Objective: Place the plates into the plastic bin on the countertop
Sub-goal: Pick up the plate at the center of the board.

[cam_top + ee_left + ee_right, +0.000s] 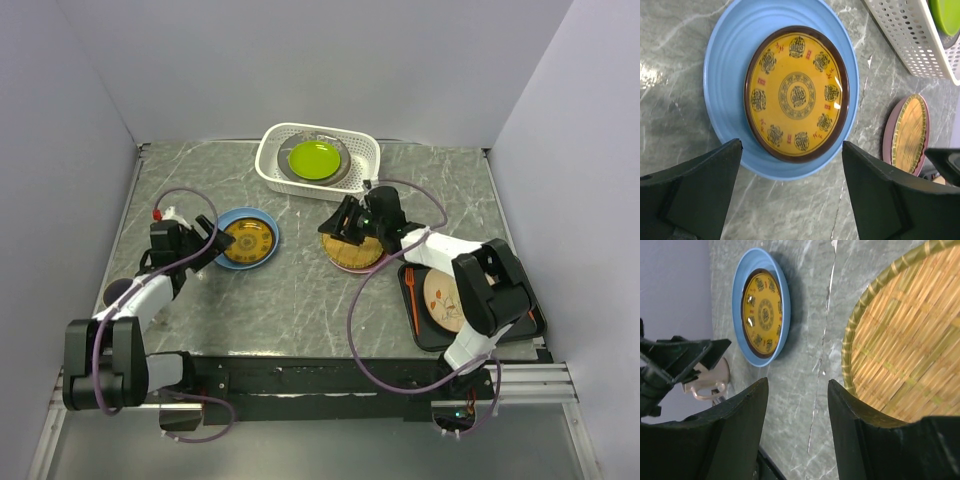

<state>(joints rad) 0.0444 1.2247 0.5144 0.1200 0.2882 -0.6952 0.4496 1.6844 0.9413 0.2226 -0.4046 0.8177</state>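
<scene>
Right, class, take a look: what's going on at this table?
Two robot arms are clearing plates into the white bin, which already holds a green plate. The left gripper hangs open beside the yellow plate, which is stacked on a blue plate. The right gripper, also open, sits at the rim of the straw plate, which lies on a pink plate. A brown plate waits on the black tray. Neither gripper holds anything.

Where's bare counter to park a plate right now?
Bare grey marble countertop lies between the blue round plate and the woven straw plate, and left of the white perforated plastic bin. Crowded by the flat black tray.
</scene>
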